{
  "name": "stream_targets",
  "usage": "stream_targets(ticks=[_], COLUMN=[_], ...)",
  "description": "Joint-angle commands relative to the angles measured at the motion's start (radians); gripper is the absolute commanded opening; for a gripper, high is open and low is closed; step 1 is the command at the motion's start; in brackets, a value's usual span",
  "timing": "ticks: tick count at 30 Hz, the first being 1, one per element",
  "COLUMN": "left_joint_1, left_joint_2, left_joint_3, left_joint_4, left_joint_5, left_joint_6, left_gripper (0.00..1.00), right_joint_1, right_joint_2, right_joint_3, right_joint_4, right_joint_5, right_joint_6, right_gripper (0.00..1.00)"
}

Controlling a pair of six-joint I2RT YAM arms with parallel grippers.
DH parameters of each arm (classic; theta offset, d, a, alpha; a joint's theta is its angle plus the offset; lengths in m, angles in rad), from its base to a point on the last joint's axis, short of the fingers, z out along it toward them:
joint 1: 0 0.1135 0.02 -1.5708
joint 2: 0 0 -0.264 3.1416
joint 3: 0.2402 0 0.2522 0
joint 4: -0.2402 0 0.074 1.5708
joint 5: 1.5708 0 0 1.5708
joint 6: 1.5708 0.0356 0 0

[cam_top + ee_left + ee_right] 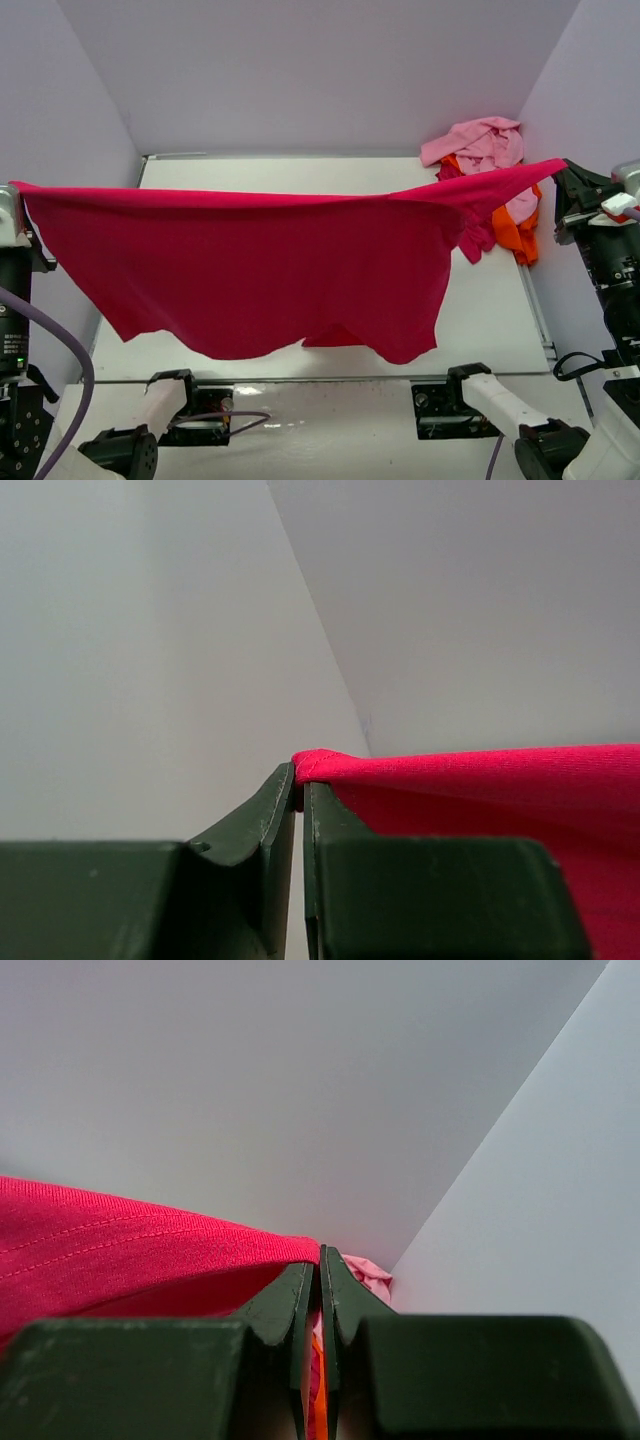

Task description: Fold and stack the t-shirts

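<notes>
A crimson-red t-shirt (260, 260) hangs spread wide above the table, stretched between both grippers, its lower hem drooping toward the near edge. My left gripper (18, 190) is shut on the shirt's left corner at the far left; the left wrist view shows the jaws (298, 780) pinching the hem of the red cloth (500, 780). My right gripper (560, 168) is shut on the right corner; in the right wrist view (322, 1255) the red cloth (120, 1240) runs off to the left. A light pink shirt (480, 140), an orange one (515, 230) and a dark magenta one (475, 240) lie piled at the back right.
The white table (490, 310) is boxed in by pale walls at the back and on both sides. The held shirt hides much of its surface. Both arm bases (190, 405) sit at the near edge. Behind the right jaws, pink cloth (368, 1275) shows.
</notes>
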Motion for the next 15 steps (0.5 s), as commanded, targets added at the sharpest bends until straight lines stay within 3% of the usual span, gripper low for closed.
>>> stream_targets(ticks=[1,9,15], left_joint_1=[-0.012,-0.016,-0.014], left_joint_2=[0.098,0.276,0.434], left_joint_3=[0.105,0.17,-0.027], left_joint_4=[-0.067,-0.071,0.099], left_joint_5=[0.016,0.066,0.07], left_joint_6=[0.003,0.03,0.076], left_gripper=[0.0,0.0,0.0], right_joint_1=[-0.028,-0.027,-0.016], right_joint_2=[0.021,0.209,0.457], right_joint_3=[0.026,0.12,0.118], right_joint_4=[0.037,0.055,0.159], right_joint_5=[0.0,0.025,0.072], right_joint_6=[0.015,-0.002,-0.041], right_gripper=[0.0,0.0,0.0])
